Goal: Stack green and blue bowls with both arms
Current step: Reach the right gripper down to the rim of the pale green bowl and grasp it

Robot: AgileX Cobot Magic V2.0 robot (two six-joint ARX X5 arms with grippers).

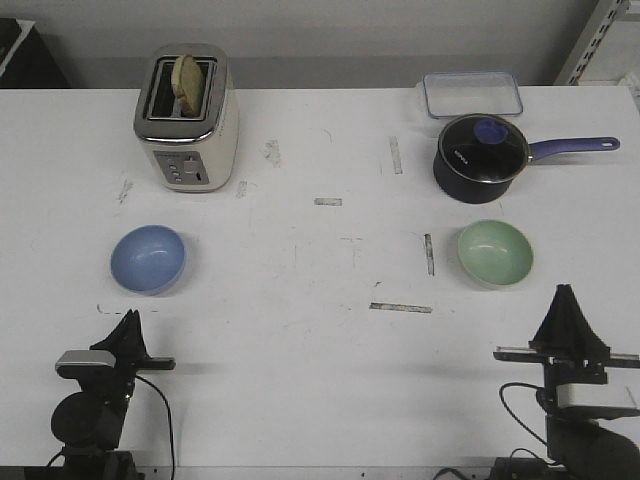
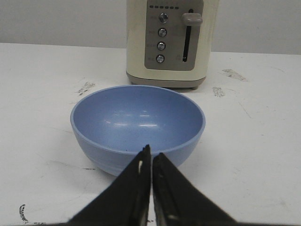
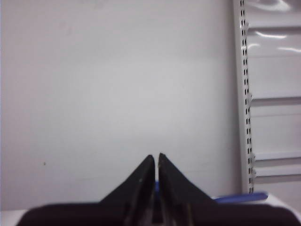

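The blue bowl (image 1: 148, 258) rests upright and empty on the white table at the left; the left wrist view shows the blue bowl (image 2: 137, 126) just beyond my fingertips. My left gripper (image 1: 129, 318) sits near the table's front edge, a short way in front of that bowl, shut and empty, as my left gripper (image 2: 151, 153) also shows from the wrist. The green bowl (image 1: 495, 253) sits upright at the right. In front of it, closer to the front edge, my right gripper (image 1: 566, 292) is shut on nothing; my right gripper (image 3: 156, 159) points up at the wall, so the green bowl is hidden there.
A cream toaster (image 1: 187, 118) holding a slice of bread stands at the back left behind the blue bowl. A navy saucepan (image 1: 482, 157) with a purple handle and a clear lidded box (image 1: 471, 93) sit behind the green bowl. A metal rack (image 3: 270, 94) stands beyond the table.
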